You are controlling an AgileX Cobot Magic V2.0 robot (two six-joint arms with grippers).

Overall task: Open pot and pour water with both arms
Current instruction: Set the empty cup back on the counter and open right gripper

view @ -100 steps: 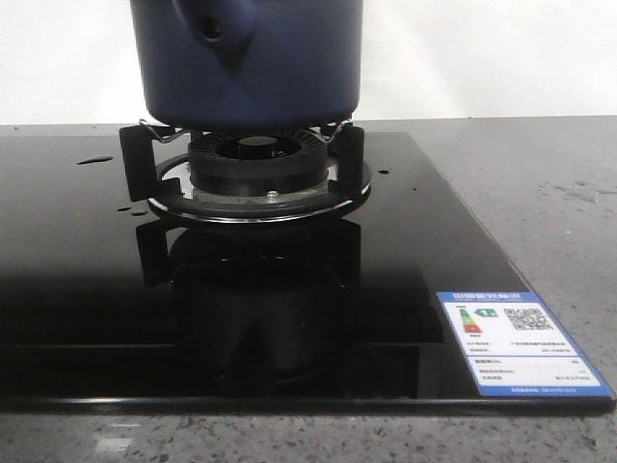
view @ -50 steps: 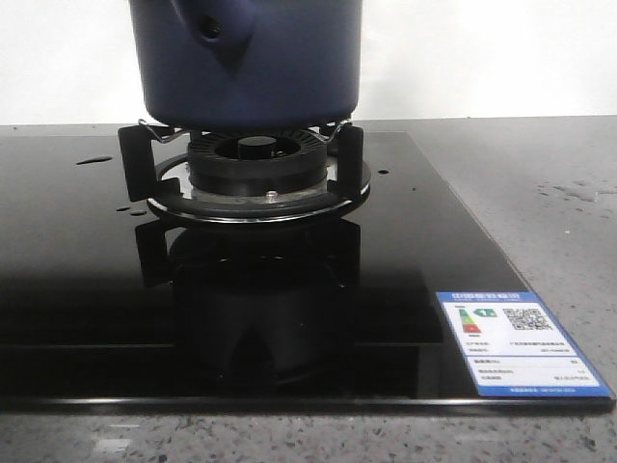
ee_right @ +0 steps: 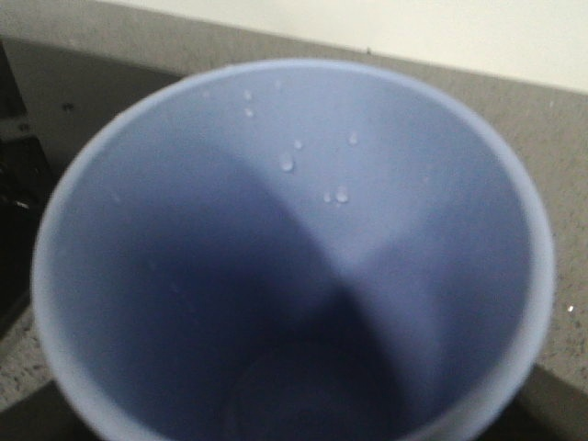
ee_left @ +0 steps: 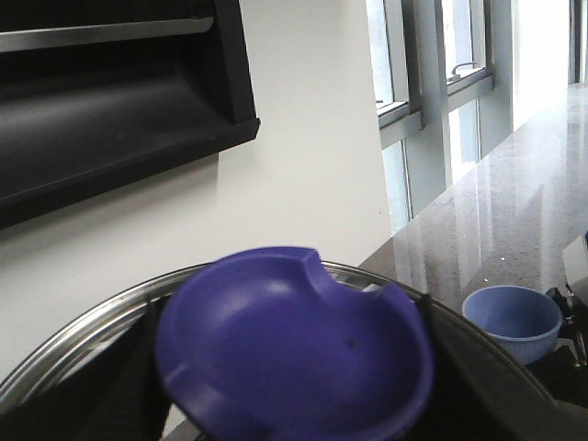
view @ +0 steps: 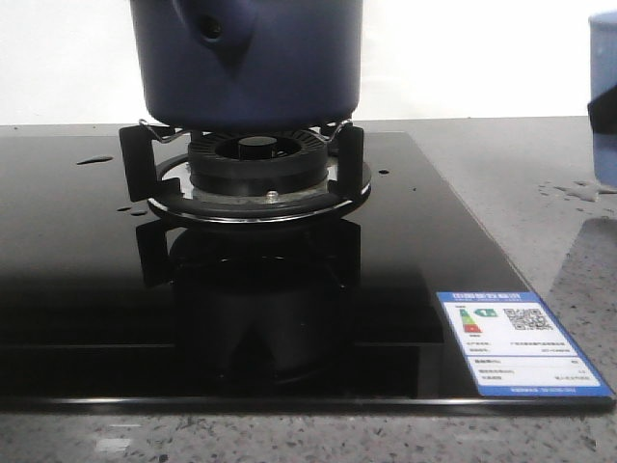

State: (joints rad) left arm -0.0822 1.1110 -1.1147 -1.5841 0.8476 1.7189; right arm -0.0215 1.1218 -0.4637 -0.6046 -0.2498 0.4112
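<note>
The dark navy pot [view: 249,58] stands on the gas burner [view: 255,169], its handle stub with a round hole facing me. In the left wrist view my left gripper [ee_left: 294,367] is shut on the blue knob [ee_left: 285,340] of the metal-rimmed lid [ee_left: 73,344], held tilted in the air; black fingers [ee_left: 464,367] flank the knob. The pale blue cup [ee_right: 294,257] fills the right wrist view, with droplets on its inner wall; the right gripper's fingers are hidden behind it. The cup also shows at the front view's right edge [view: 603,96], above the counter, and in the left wrist view [ee_left: 512,322].
The burner sits in a black glass hob [view: 289,318] with an energy label [view: 516,342] at its front right corner. A grey stone counter [view: 521,164] lies to the right, with water spots [view: 578,191]. A black range hood [ee_left: 110,101] and windows show behind.
The pale blue cup has come into the front view at the right edge, and its shadow now falls on the counter. The pot has not moved.
</note>
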